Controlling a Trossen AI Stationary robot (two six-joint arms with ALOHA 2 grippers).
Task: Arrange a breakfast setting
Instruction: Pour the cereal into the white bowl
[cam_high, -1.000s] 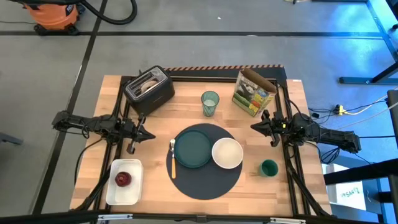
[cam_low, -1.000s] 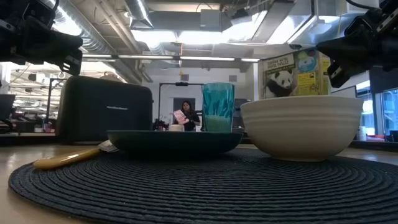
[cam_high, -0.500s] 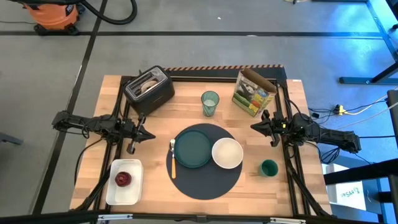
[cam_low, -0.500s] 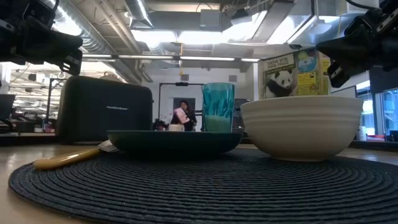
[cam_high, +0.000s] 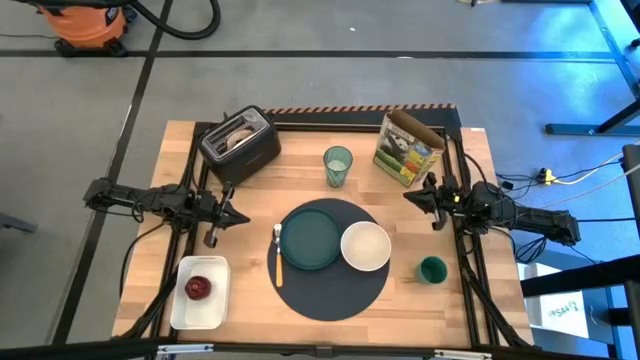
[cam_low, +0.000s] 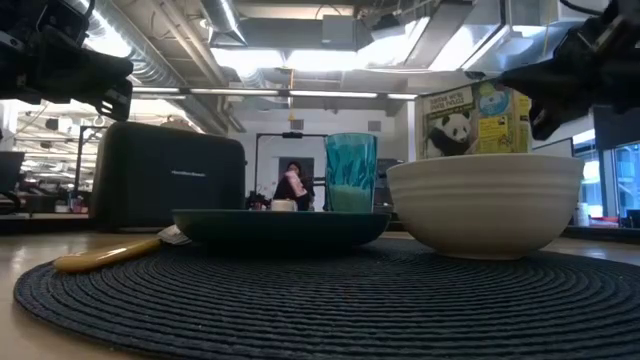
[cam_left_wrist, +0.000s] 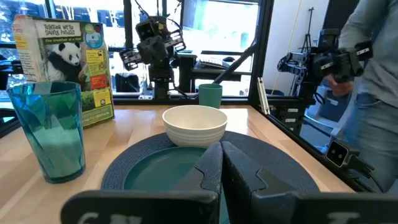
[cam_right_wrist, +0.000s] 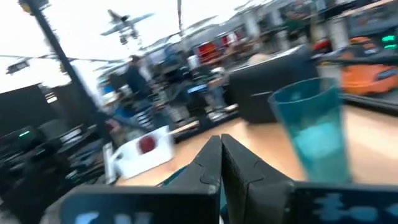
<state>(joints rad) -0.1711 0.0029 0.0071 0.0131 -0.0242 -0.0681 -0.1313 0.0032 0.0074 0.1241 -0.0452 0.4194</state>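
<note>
A round dark mat (cam_high: 335, 290) lies at the table's middle. On it rest a dark teal plate (cam_high: 310, 240), a white bowl (cam_high: 366, 246) and a small yellow-handled utensil (cam_high: 278, 258). A translucent green tumbler (cam_high: 338, 166) stands beyond the mat. A bagel (cam_high: 237, 136) sits in the toaster's slot. A red apple (cam_high: 197, 288) lies in a white tray (cam_high: 212, 314). My left gripper (cam_high: 244, 215) is shut and empty left of the mat. My right gripper (cam_high: 407, 200) is shut and empty right of the mat.
A black toaster (cam_high: 240, 148) stands at the far left and a panda cereal box (cam_high: 408, 148) at the far right. A small dark green cup (cam_high: 432, 269) stands right of the mat. A person (cam_left_wrist: 373, 81) stands beyond the table's near side.
My right gripper has gone a little toward the table's far edge and is in motion; its wrist view is blurred. Its fingers stay shut.
</note>
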